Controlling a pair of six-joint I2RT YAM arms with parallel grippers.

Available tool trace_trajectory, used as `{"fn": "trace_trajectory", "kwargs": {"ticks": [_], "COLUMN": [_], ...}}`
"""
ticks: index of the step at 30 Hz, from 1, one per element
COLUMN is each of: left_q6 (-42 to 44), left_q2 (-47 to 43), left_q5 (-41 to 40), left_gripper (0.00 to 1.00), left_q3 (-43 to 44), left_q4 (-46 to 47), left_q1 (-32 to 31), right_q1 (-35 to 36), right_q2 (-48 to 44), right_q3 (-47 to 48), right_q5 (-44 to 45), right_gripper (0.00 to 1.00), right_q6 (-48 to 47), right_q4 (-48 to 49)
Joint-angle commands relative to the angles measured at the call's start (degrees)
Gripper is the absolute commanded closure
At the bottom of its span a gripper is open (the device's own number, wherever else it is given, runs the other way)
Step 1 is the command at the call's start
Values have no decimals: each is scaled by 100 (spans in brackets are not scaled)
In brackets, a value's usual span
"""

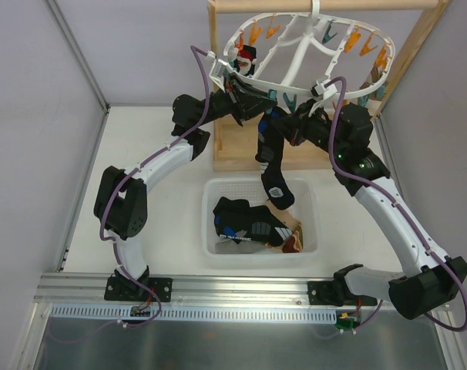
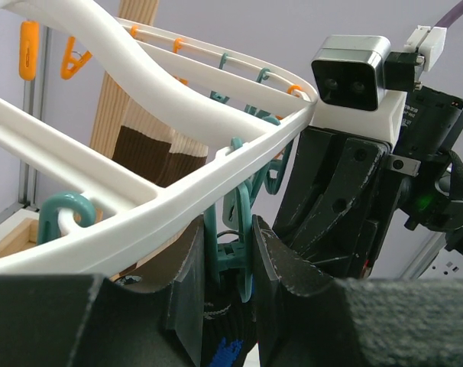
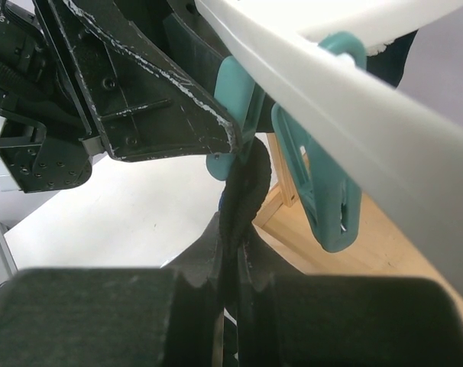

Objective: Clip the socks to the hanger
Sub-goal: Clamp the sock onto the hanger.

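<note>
The white hanger (image 1: pixel 295 73) hangs from a wooden stand, with orange and teal clothespins along its rim. Under its near rim my left gripper (image 2: pixel 230 246) is shut on a teal clothespin (image 2: pixel 243 229), squeezing its handles. A black sock with a blue mark (image 2: pixel 225 348) reaches up into that pin. My right gripper (image 3: pixel 236 238) is shut on the same black sock (image 3: pixel 245 187) just below the pin, and the sock's foot (image 1: pixel 273 169) dangles over the basket. A brown-and-cream striped sock (image 2: pixel 151 149) hangs behind the rim.
A white mesh basket (image 1: pixel 210 231) below holds more socks (image 1: pixel 245 220). The wooden stand (image 1: pixel 414 54) rises behind, its base (image 1: pixel 233 150) on the table. A free teal clothespin (image 3: pixel 323 191) hangs beside the sock. Both wrists are close together under the rim (image 3: pixel 354 84).
</note>
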Motion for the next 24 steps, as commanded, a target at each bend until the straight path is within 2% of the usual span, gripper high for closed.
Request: {"fn": "trace_trajectory", "kwargs": {"ticks": [1,2,4,6,8,9,12,13,15,19,21,22,23,24], "left_q6": [204,221,256,274,336,353,467,520,555,582,634,661,696,800], "left_q2": [-167,-158,-158,-167,-176,-193,-281,-351,-448,-764,-948,-1019,-1080,-1211], "left_q5": [790,781,737,668,632,571,509,457,386,176,9,-166,-229,-290], "left_gripper": [100,84,72,53,44,30,16,8,1,1,1,1,1,1], "left_q3": [-100,-100,-91,-56,-30,-38,-65,-91,-205,-337,-451,-478,-565,-618], "left_q4": [520,520,512,372,240,204,55,28,-33,-375,-664,-997,-1157,-1263], "left_q1": [-28,-28,-28,-28,-19,-19,-10,-2,25,165,227,288,315,341], "right_q1": [-107,-116,-116,-116,-107,-124,-116,-125,-116,-125,-116,-116,-125,-116], "right_q2": [1,-8,-17,-26,-17,-17,1,27,44,150,229,255,290,282], "right_q3": [367,349,314,288,261,253,270,270,279,410,568,613,665,666], "right_q5": [-46,-46,-29,-37,-37,-37,-55,-55,-64,24,94,103,94,77], "right_gripper": [99,99,99,99,99,99,99,99,99,99,86,75,48,38], "right_q6": [155,146,146,128,137,137,120,120,111,137,172,207,225,216], "right_q4": [569,569,543,542,542,534,516,516,507,332,87,-19,-133,-134]}}
